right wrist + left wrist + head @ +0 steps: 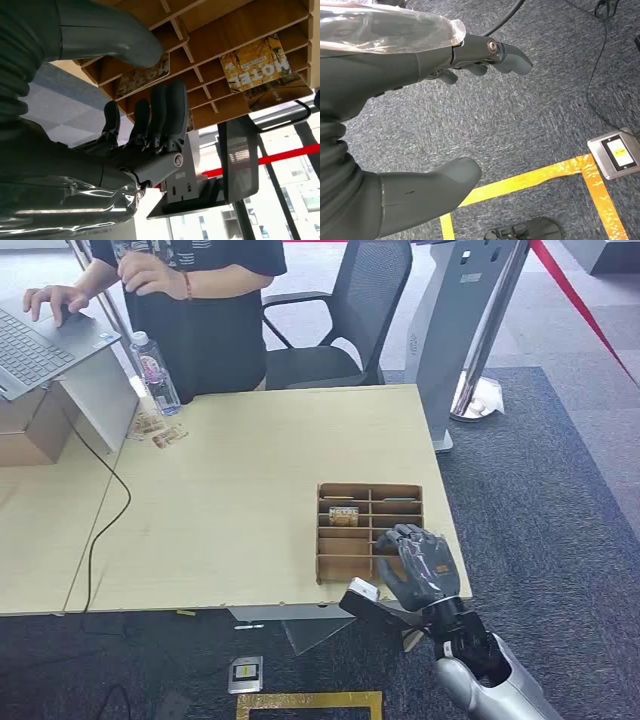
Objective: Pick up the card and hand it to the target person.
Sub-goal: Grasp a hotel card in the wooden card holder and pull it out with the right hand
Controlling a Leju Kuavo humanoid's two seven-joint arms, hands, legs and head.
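Note:
A brown cardboard slotted rack (370, 489) sits near the table's front right corner. A yellow printed card (343, 515) stands in one of its far-left slots. My right hand (419, 565) hovers at the rack's near right corner, fingers bent over the slots and holding nothing. In the right wrist view the right hand (143, 145) points its fingers at the rack (245, 25), where a HOTEL card (256, 62) and another card (145, 75) near the thumb lie in slots. My left hand (395, 65) hangs above the carpet, fingers apart and empty. A person (196, 300) stands behind the table's far left.
A laptop (38, 345) on a stand, a water bottle (155, 370) and loose cards (155, 430) occupy the far left of the table (249, 470). A black cable (106, 510) runs over it. An office chair (362, 310) and a stanchion base (475, 400) stand behind.

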